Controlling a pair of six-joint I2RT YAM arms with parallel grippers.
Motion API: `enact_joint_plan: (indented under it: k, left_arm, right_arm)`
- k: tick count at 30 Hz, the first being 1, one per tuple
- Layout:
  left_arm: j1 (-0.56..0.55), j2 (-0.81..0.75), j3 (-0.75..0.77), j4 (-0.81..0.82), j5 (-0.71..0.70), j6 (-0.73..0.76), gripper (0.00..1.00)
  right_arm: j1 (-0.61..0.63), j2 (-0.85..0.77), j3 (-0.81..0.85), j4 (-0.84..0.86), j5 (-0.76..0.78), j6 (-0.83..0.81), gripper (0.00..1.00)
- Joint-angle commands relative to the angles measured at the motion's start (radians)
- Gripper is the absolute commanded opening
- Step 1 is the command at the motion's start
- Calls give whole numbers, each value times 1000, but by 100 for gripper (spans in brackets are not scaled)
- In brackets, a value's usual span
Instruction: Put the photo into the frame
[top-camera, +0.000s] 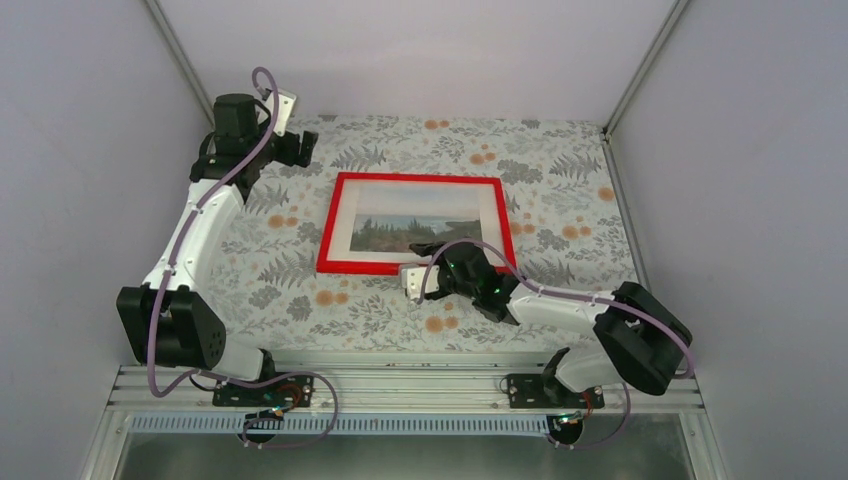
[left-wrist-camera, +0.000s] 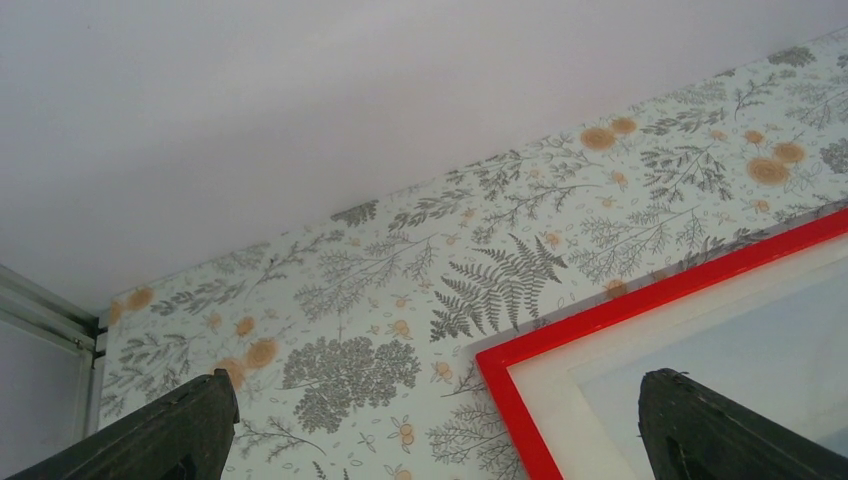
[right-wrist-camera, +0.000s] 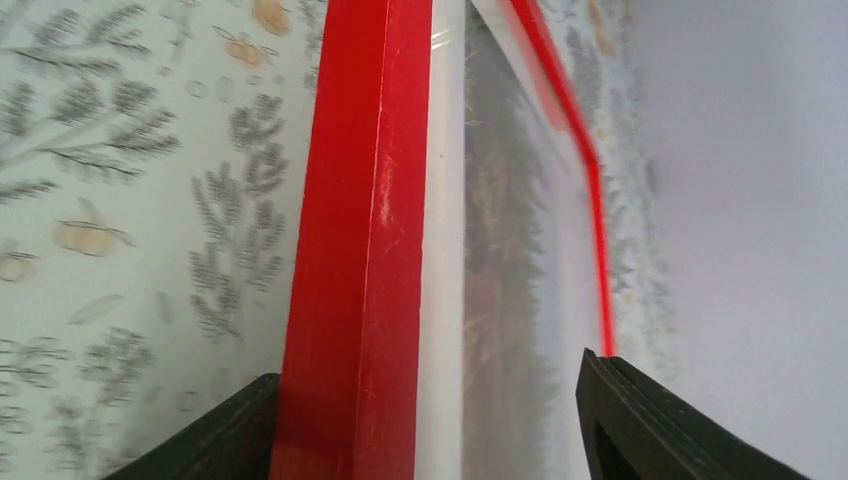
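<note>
Photo (top-camera: 415, 232) placement: by the look of it, all but finished.

Closest in, right gripper (right-wrist-camera: 428, 365): parted, clamped on nothing. Black fingers (right-wrist-camera: 640, 420) either side of the near rail of the frame (right-wrist-camera: 360, 250), low over the bench (right-wrist-camera: 120, 200). Left finger hard against or just beside the rail's outer face, cannot tell which; right finger clear, out over the pane.

Outward from there: frame tilted, far side down on the bench and near side raised, red front up, long sides running left to right, about mid-bench. Photo inside it, picture side up behind the pane, white margin showing on every side. Left gripper (left-wrist-camera: 445, 373) spread wide and holding nothing, hovering over the frame's far left corner.

Done, judging from this: photo in, frame turned face up. Left to do: probably only getting the near side down and drawing both arms back. Back of the frame hidden, so no telling whether it is closed.

Materials and shapes:
- Rail: glossy red, square-edged and thin, with fine pale scuffs along the face.
- Pane: clear and smooth, catching faint reflections.
- Photo: flat rectangular landscape print with dark green trees, brownish ground and pale sky.
- Bench cover: matte, printed with grey ferns and orange blossoms.
- Fingers: dull black, faintly layered at the edges.
</note>
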Motion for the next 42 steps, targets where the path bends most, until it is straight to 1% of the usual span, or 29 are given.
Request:
enact_joint_plan:
  k: [1,4,8,9,13,19,22,25,29,32,34,37,40,42]
  left_arm:
    - [6,-22,-18,23,14,-13,100]
    - [6,-25,-22,21,4,-13,100]
    - [6,-25,-21,14,-16,-17,100]
    - [6,-26,-21,13,-18,-14,100]
    - [6,-26,-21,4,-7,-8,100]
    - [6,-20,-19,-29,14,16,100]
    - [6,-13,-20,-48,14,31,100]
    - [6,12,-4,-102,27,40,100]
    - [6,73,13,-178,92,81,100]
    - [9,110,9,-211,152,104,100]
    - [11,116,-10,-202,184,127,100]
    - [14,135,-44,-162,170,131,100]
    - [32,185,-43,-169,203,145,100]
    - [42,224,-37,-181,229,148,100]
  right_arm:
    - [15,5,36,-28,-116,94,72]
    - [16,6,51,-82,-138,112,80]
    - [16,0,120,-212,-186,149,97]
    - [15,-1,145,-238,-198,166,100]
    - [-11,14,259,-376,-258,242,100]
    - [-126,38,445,-545,-353,352,100]
    - [-205,43,513,-615,-395,394,100]
    - [-303,47,572,-681,-439,434,100]
    - [-451,65,620,-776,-513,469,100]
    - [-587,95,644,-846,-572,497,100]
    - [-661,127,658,-880,-607,511,100]
    - [-777,192,686,-923,-674,543,100]
    - [-886,275,739,-976,-735,576,100]
    - [-948,360,777,-1019,-765,585,100]
